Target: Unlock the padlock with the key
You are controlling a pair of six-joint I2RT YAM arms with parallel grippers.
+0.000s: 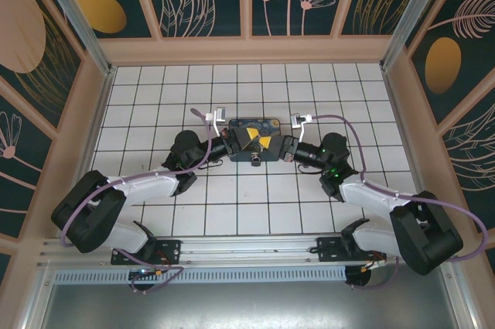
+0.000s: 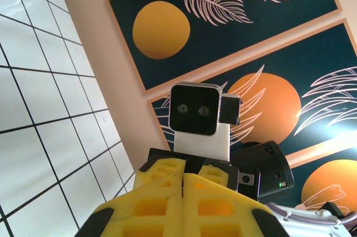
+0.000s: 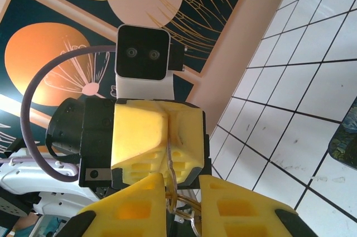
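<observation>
**Aligning key and padlock between two facing grippers**

Nearest us, both arms fold inward from their bases. Their elbows splay outward, their forearms run low over the tiled floor [image 1: 232, 205], and their wrists turn so that the grippers face each other at mid-table.

The left gripper [image 1: 247, 143] presses its yellow fingers flat together. A thin metal sliver shows at their seam in the right wrist view, but we cannot tell what it pinches.

The right gripper [image 1: 268, 145] holds its fingers a little apart. A thin metal loop [image 3: 179, 195] stands in the gap unclamped, and we cannot tell whether it is key ring or shackle.

A small dark piece, which we take for the padlock [image 1: 255, 159], sits on the near side of the meeting fingertips. We cannot pick out the key itself.

We judge that the step calls for one wrist held rigid while the other advances slowly along the shared axis. The right gripper should tighten only once the loop is centred.

Below the grippers lies the blue tin [image 1: 251, 122].
</observation>
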